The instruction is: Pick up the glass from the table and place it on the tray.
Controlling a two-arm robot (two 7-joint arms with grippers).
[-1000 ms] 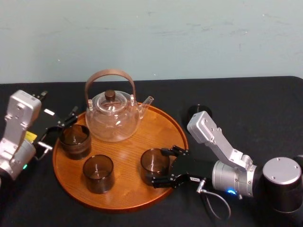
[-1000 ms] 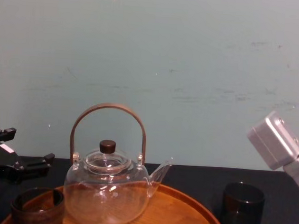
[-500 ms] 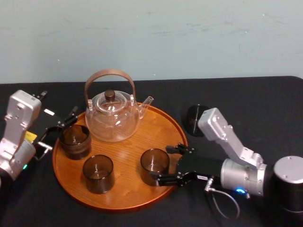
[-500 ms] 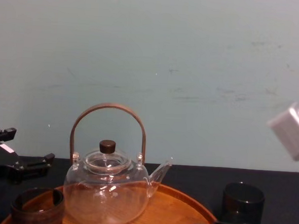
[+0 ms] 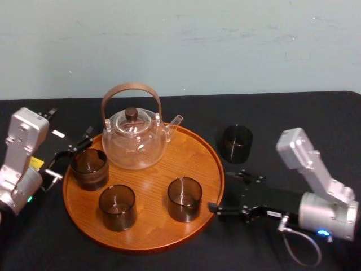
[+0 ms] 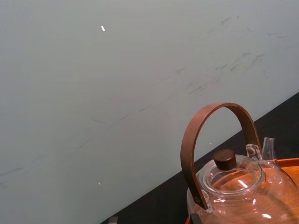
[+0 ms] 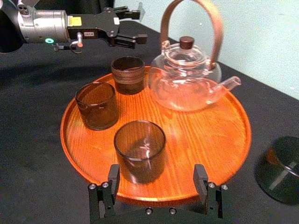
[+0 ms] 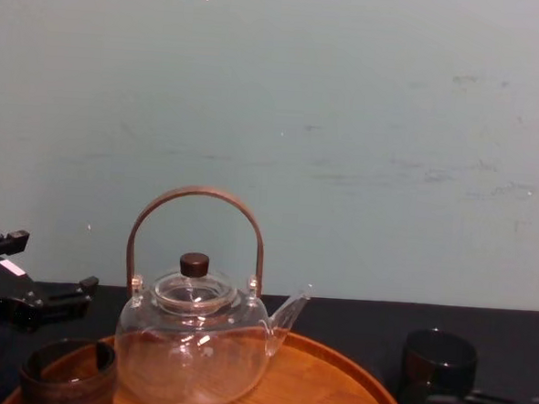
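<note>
Beside tray | right gripper, jaws apart | chest view crops left gripper

tray: orange-brown, wood-grained | three glasses on it: smoky brown, translucent | lone glass: darker smoke | teapot: clear, brown handle, dark knob | table: black | wall: pale blue-green, scuffed | left gripper, right gripper: black

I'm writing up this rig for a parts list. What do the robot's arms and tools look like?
The left arm and right arm have boxy silver links and rounded silver wrists ending in black two-finger tools. The left tool sits on a wrist with a yellow label and a green light. The right tool follows a wrist with a blue light and a looped grey cable.
</note>
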